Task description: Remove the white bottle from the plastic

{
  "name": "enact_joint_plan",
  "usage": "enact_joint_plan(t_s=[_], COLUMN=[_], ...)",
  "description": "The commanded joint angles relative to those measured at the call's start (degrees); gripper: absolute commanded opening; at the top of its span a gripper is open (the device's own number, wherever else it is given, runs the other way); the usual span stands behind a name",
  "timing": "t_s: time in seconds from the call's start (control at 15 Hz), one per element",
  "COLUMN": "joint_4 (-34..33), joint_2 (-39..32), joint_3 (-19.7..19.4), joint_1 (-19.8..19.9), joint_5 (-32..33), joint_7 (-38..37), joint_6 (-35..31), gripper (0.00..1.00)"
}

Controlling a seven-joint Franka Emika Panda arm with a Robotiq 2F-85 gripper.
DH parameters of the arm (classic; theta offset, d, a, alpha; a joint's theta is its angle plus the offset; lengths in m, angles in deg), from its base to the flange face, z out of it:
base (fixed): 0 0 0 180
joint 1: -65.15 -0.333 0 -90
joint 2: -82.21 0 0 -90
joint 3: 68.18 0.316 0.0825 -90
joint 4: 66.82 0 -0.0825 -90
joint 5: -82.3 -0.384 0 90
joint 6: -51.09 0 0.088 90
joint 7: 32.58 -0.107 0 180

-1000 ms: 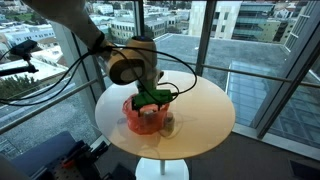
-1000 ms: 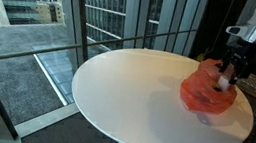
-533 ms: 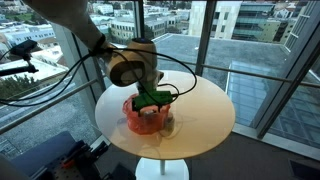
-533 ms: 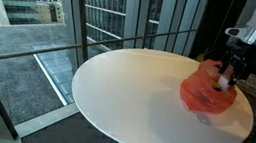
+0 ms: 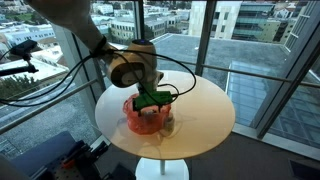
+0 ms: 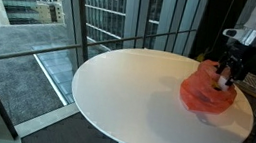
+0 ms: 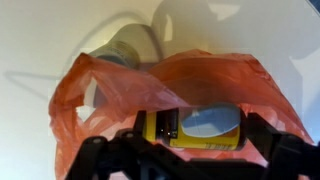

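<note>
The plastic (image 7: 200,80) is a red-orange translucent container on the round white table, seen in both exterior views (image 5: 140,120) (image 6: 205,96). The white bottle (image 7: 210,122) has a yellow label and a pale cap. It lies crosswise between my jaws inside the plastic, and shows as a small shape in an exterior view (image 6: 224,83). My gripper (image 7: 192,140) reaches down into the plastic (image 5: 150,103) (image 6: 228,80), and its fingers are open on both sides of the bottle.
A shorter greyish bottle (image 7: 125,50) stands on the table just outside the plastic, also in an exterior view (image 5: 168,124). The white table (image 6: 135,93) stands by tall windows. Its edge is close to the plastic.
</note>
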Motion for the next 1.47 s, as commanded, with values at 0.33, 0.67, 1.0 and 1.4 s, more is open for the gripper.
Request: enact_joint_plan(t_s=[0.33, 0.67, 1.0, 1.4], joint_4=[-1.2, -1.0, -1.4, -1.4], joint_2=[-0.8, -0.2, -0.2, 0.2], joint_3=[0.9, 0.7, 0.6, 0.6], joint_1=[1.0, 0.8, 0.8, 1.0], joint_5=[-0.5, 0.1, 0.1, 0.0], joint_7=[0.0, -0.8, -1.1, -0.7], joint_6=[-0.3, -0.3, -0.2, 0.1], gripper=[0.34, 0.04, 0.45, 0.92])
